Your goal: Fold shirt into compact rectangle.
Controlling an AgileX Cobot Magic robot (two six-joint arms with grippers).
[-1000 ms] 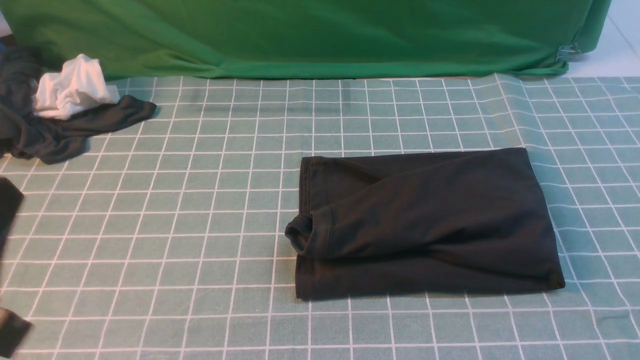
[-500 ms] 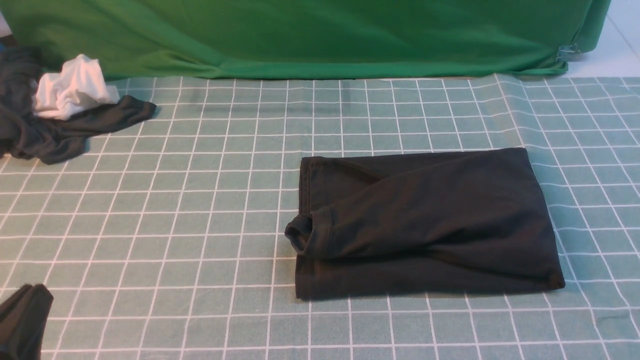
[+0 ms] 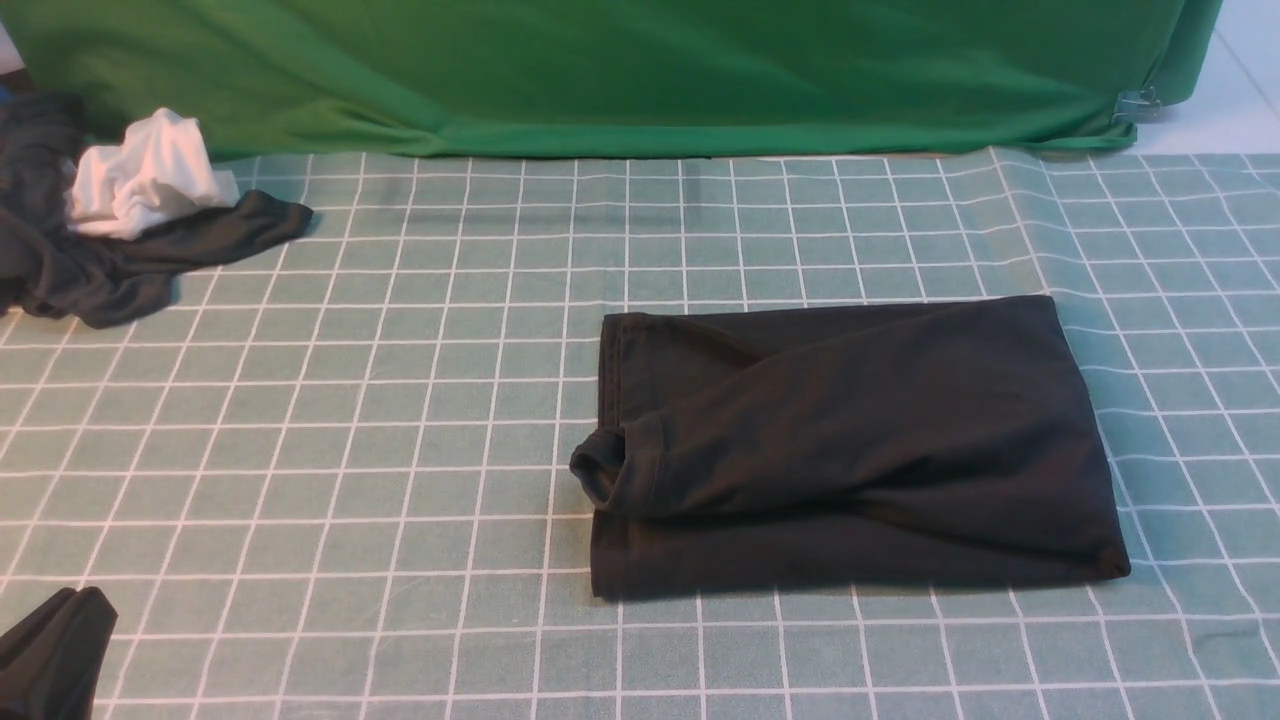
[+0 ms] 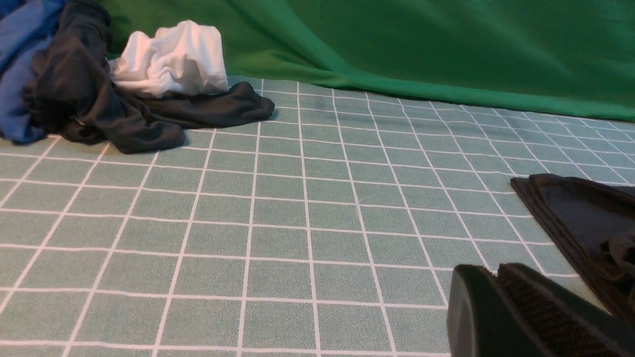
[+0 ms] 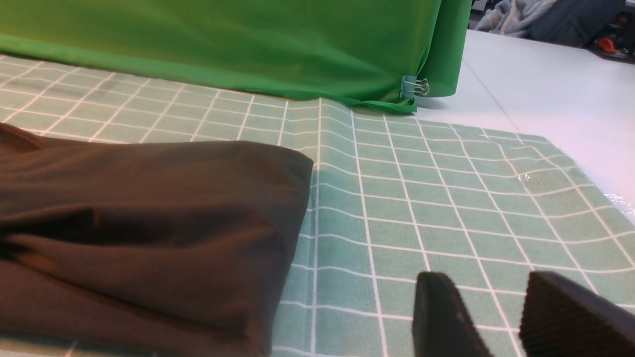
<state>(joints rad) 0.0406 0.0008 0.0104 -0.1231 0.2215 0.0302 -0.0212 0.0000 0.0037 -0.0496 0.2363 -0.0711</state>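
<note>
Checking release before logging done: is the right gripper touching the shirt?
Apart. The right wrist view shows the right gripper with checkered cloth plainly visible between it and the shirt edge.

We are looking at the black shirt lying folded into a rectangle on the checked green tablecloth, one cuff poking out at its left edge. A dark garment is bunching with a white cloth far left, before the green backdrop. The left gripper is showing at the bottom-left corner.
</note>
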